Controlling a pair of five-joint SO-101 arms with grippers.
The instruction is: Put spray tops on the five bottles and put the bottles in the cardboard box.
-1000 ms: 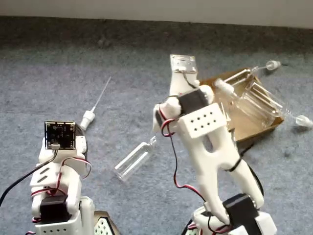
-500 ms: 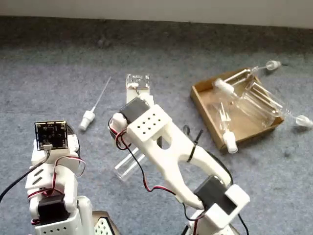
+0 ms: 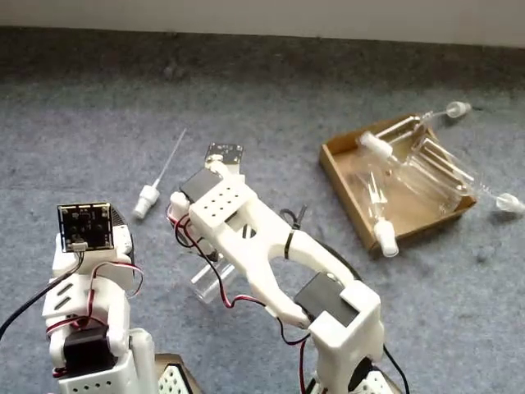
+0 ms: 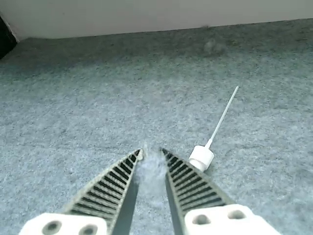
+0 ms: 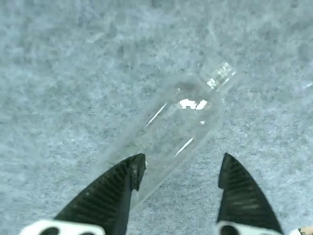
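A clear, capless bottle (image 5: 171, 129) lies on its side on the grey carpet. My right gripper (image 5: 183, 164) hangs open just above it, one finger to each side of its body. From above, the right arm (image 3: 246, 234) covers most of this bottle (image 3: 212, 283). A white spray top (image 4: 201, 157) with a long thin tube lies just beyond my left gripper (image 4: 151, 153), which is open a little with nothing in it. The same spray top (image 3: 146, 199) lies ahead of the left arm (image 3: 82, 271). The cardboard box (image 3: 338, 174) sits at the right and holds several capped bottles (image 3: 431, 168).
Two white spray heads poke past the box's edges, one at its far corner (image 3: 458, 107) and one at its right side (image 3: 509, 203). A pale wall (image 3: 262, 15) runs along the far edge of the carpet.
The right arm has swung left from over the cardboard box and come down above the lying bottle. The left arm shifted slightly left early on and has since kept still.
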